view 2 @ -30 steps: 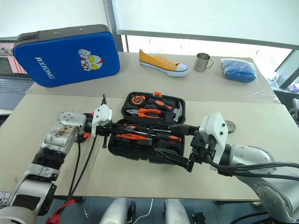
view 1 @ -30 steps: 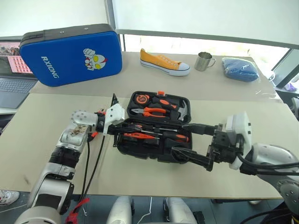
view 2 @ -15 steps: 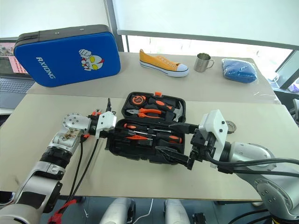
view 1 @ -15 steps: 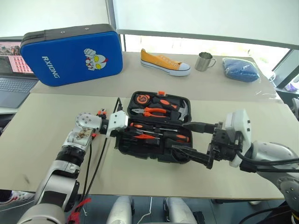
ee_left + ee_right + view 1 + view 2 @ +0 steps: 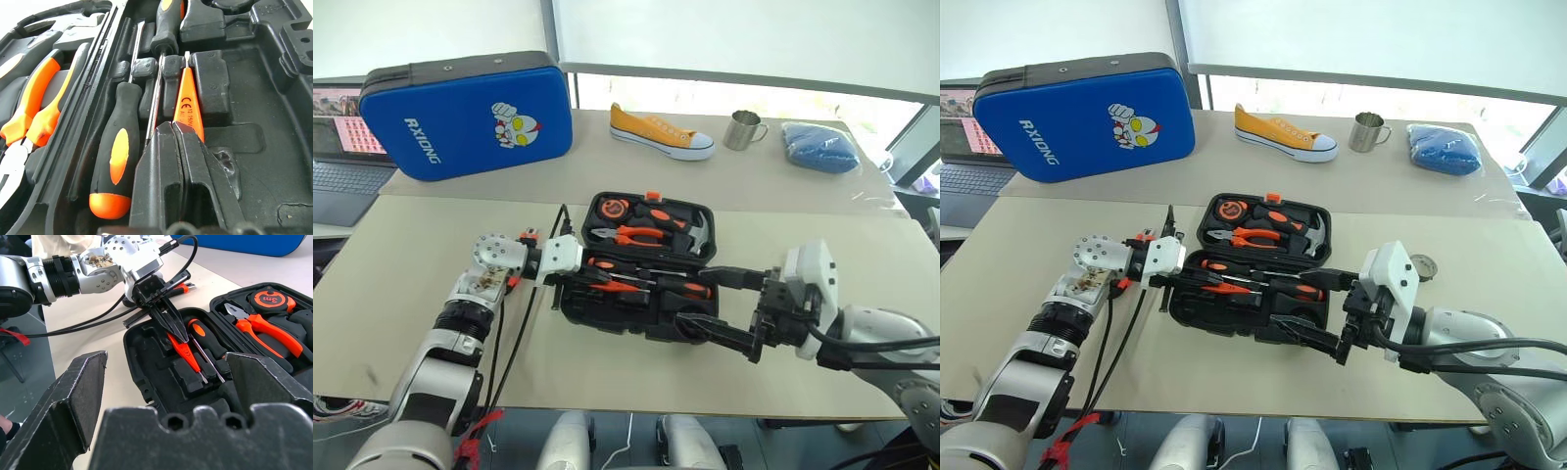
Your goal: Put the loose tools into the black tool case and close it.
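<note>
Left gripper point(image 5: 182, 128) pinched narrow on the butt of the slim orange tester pen point(image 5: 186, 352), pen lying straight ahead of the tips in its slot in the black tool case point(image 5: 646, 264), just beside a seated screwdriver point(image 5: 119, 161). Best pressed flat into the recess, then let go and drawn back along the pen's line. Right gripper point(image 5: 713, 302) spread wide, empty, hovering over the case's near edge. Loose black and orange tool on the table by the left gripper's wrist, to mind in the retreat.
</note>
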### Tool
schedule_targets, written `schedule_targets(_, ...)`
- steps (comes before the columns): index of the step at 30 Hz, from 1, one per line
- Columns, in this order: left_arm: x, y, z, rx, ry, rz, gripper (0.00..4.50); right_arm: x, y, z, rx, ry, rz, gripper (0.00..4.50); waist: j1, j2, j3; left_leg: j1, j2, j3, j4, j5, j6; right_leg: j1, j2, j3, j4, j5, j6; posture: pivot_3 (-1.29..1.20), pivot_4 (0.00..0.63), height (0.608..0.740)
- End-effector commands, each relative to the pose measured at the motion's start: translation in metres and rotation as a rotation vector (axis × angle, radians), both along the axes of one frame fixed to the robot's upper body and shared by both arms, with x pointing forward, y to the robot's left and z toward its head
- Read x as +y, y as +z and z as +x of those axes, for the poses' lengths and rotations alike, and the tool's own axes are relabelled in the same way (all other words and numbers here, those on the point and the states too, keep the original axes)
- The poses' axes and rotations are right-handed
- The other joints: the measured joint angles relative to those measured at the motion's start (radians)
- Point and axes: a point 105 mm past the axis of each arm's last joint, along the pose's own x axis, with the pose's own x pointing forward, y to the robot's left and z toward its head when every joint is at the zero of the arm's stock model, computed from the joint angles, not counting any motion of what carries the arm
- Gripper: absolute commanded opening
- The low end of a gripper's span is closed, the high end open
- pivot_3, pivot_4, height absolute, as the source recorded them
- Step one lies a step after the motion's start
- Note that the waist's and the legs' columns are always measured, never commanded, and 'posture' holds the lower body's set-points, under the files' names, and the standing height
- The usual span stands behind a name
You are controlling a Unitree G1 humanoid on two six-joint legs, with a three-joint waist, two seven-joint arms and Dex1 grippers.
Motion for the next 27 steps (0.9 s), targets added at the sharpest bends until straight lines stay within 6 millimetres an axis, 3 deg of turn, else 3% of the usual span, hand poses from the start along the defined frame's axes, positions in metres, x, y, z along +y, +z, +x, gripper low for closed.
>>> schedule_targets(1,-0.004,-0.013,-0.005,-0.003,-0.03,0.043,0.07,-0.001,0.011,0.0,-0.061,-0.005,0.02,4.5,0.0,0.0,0.0,0.0,0.0,0.0,0.0,0.0,0.0,0.0,0.0,0.0,0.0,0.0,0.0,0.0,0.15,0.74)
schedule_targets(9,-0.003,-0.023,-0.002,-0.021,-0.027,0.087,0.07,0.0,0.012,0.0,-0.065,-0.004,0.02,4.5,0.004,0.0,0.0,0.002,0.0,0.0,0.0,0.0,0.0,0.003,0.0,0.0,-0.001,0.0,0.0,0.0,0.15,0.74)
schedule_targets(14,-0.003,-0.021,-0.003,-0.026,-0.034,0.08,0.07,0.0,0.012,0.0,-0.066,-0.001,0.018,4.5,0.003,0.0,0.0,0.012,0.0,0.002,-0.002,0.0,0.001,0.015,0.0,-0.002,-0.006,0.0,0.0,0.0,0.15,0.74)
schedule_targets(16,0.0,-0.014,-0.004,-0.034,-0.036,0.064,0.07,0.0,0.012,0.001,-0.067,0.002,0.016,4.5,0.002,0.0,0.0,0.012,0.0,0.002,-0.002,0.0,0.001,0.015,0.0,-0.002,-0.006,0.0,0.0,0.0,0.15,0.74)
schedule_targets(19,0.009,0.015,-0.005,-0.052,-0.003,0.003,0.07,0.001,0.014,0.004,-0.072,0.016,0.012,4.5,-0.004,0.0,0.0,0.011,0.001,0.001,-0.002,0.0,0.001,0.014,0.0,-0.002,-0.006,0.0,0.0,0.0,0.15,0.74)
schedule_targets(23,0.036,0.069,-0.009,-0.032,0.166,-0.121,1.18,0.002,0.016,0.011,-0.078,0.055,0.007,4.5,-0.02,-0.001,0.0,0.009,0.003,-0.002,-0.003,0.0,0.001,0.011,0.002,-0.001,-0.005,0.0,0.0,0.0,0.15,0.74)
schedule_targets(27,0.073,0.096,-0.023,-0.022,0.381,-0.19,2.54,0.009,0.016,0.016,-0.086,0.111,0.006,4.5,-0.033,0.0,0.0,0.01,0.004,-0.002,-0.006,0.0,0.001,0.01,0.002,-0.001,-0.006,0.0,0.0,0.0,0.15,0.74)
